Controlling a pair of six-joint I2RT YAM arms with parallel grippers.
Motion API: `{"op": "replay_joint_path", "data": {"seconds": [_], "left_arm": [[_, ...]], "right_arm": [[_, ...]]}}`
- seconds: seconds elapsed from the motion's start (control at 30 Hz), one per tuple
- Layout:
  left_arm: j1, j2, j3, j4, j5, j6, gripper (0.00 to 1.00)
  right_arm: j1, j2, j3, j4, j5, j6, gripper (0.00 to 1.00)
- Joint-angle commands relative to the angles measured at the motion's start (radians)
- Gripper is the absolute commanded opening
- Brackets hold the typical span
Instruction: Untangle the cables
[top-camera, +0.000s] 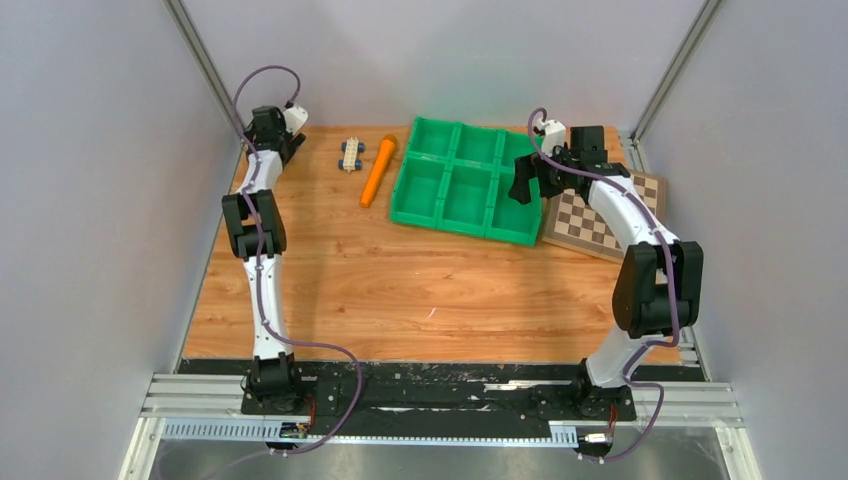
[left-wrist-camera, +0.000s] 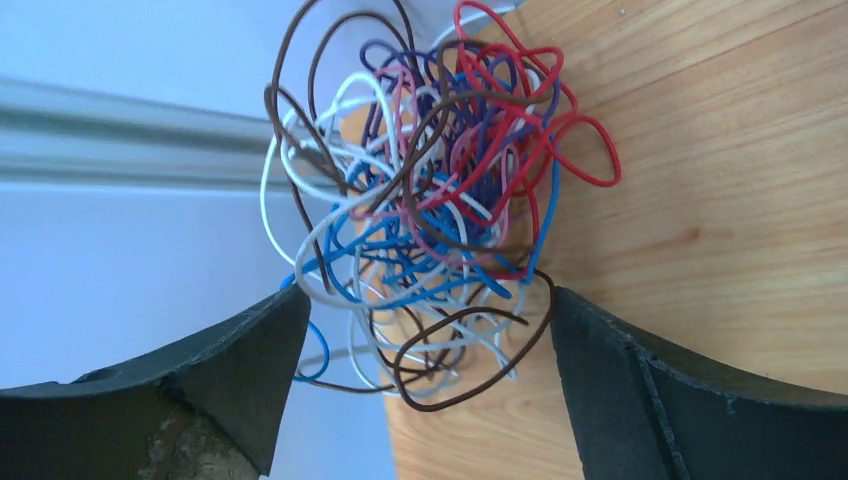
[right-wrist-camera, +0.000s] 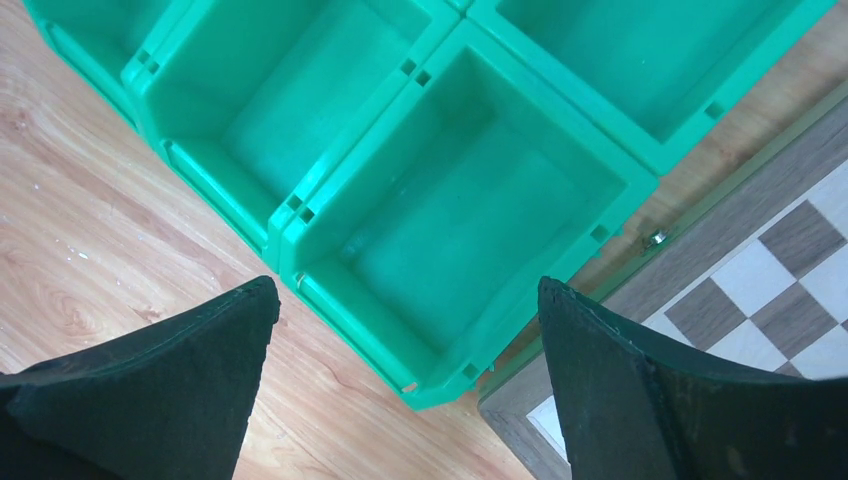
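Left gripper (left-wrist-camera: 425, 305): jaws spread wide, gripping nothing, the cables (left-wrist-camera: 440, 190) just ahead between them.
Tangle: one tight knot of red, blue, white, brown and purple strands at the far left corner of the table (left-wrist-camera: 720, 200).
Right gripper (right-wrist-camera: 405, 290): spread, empty, above the green compartment tray (right-wrist-camera: 290, 215) beside the chessboard (right-wrist-camera: 790, 270).
Progress: seemingly nothing untangled yet; every strand is left to separate.

Bright, even, diffuse light, faint soft shadows, mild sheen on the green plastic compartment tray (right-wrist-camera: 370, 130), wrist views slightly soft.
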Motion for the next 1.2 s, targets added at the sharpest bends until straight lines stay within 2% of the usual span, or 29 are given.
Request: {"op": "replay_joint_path", "data": {"seconds": [0.0,0.03,0.07,0.1,0.13,0.2,0.23,0.4,0.53,0.57,0.67,0.77,0.87,0.97,1.07,1.17], "left_arm": [[0.013,0.045,0.077,0.125,0.026,0.22,0.88],[0.021,0.044,0.079,0.112,0.032,0.223,0.82],[0.025,0.037,0.074,0.108,0.036,0.22,0.67],[0.028,0.009,0.041,0.11,0.048,0.215,0.59],[0.029,-0.012,0.012,0.12,0.058,0.202,0.37],[0.026,-0.129,-0.085,0.174,0.079,0.164,0.05],[0.02,-0.159,-0.132,0.185,0.105,0.137,0.02],[-0.038,-0.478,-0.276,0.061,0.258,-0.016,0.0],[-0.096,-0.762,-0.431,-0.131,0.399,-0.168,0.0],[-0.111,-0.801,-0.469,-0.222,0.425,-0.205,0.0],[-0.138,-0.988,-0.563,-0.442,0.614,-0.258,0.0],[-0.173,-1.132,-0.66,-0.524,0.782,-0.355,0.0],[-0.253,-1.292,-0.803,-0.5,0.926,-0.466,0.0],[-0.347,-1.409,-0.966,-0.396,0.977,-0.624,0.0],[-0.49,-1.446,-1.19,-0.246,0.932,-0.737,0.0],[-0.551,-1.407,-1.342,-0.115,0.906,-0.846,0.0]], "right_arm": [[0.001,-0.015,0.06,0.008,-0.031,-0.004,1.0],[0.001,-0.023,0.056,0.007,-0.031,-0.006,1.0],[0.001,-0.031,0.05,0.004,-0.033,-0.007,1.0],[0.001,-0.041,0.04,0.005,-0.036,-0.007,1.0],[0.001,-0.052,0.031,0.005,-0.042,-0.007,1.0],[0.001,-0.072,0.009,0.004,-0.057,-0.007,1.0],[0.001,-0.08,0.003,0.004,-0.065,-0.007,1.0],[0.001,-0.106,-0.005,-0.005,-0.122,0.0,1.0],[0.001,-0.133,-0.005,-0.028,-0.221,-0.004,1.0],[0.001,-0.137,-0.003,-0.039,-0.265,-0.01,1.0],[0.004,-0.142,0.014,-0.063,-0.379,-0.013,1.0],[0.008,-0.142,0.033,-0.091,-0.473,-0.045,1.0],[0.018,-0.133,0.064,-0.155,-0.574,-0.106,1.0],[0.045,-0.147,0.036,-0.163,-0.597,-0.129,1.0],[0.077,-0.175,-0.029,-0.167,-0.573,-0.175,1.0],[0.096,-0.189,-0.093,-0.19,-0.546,-0.203,1.0]]}}
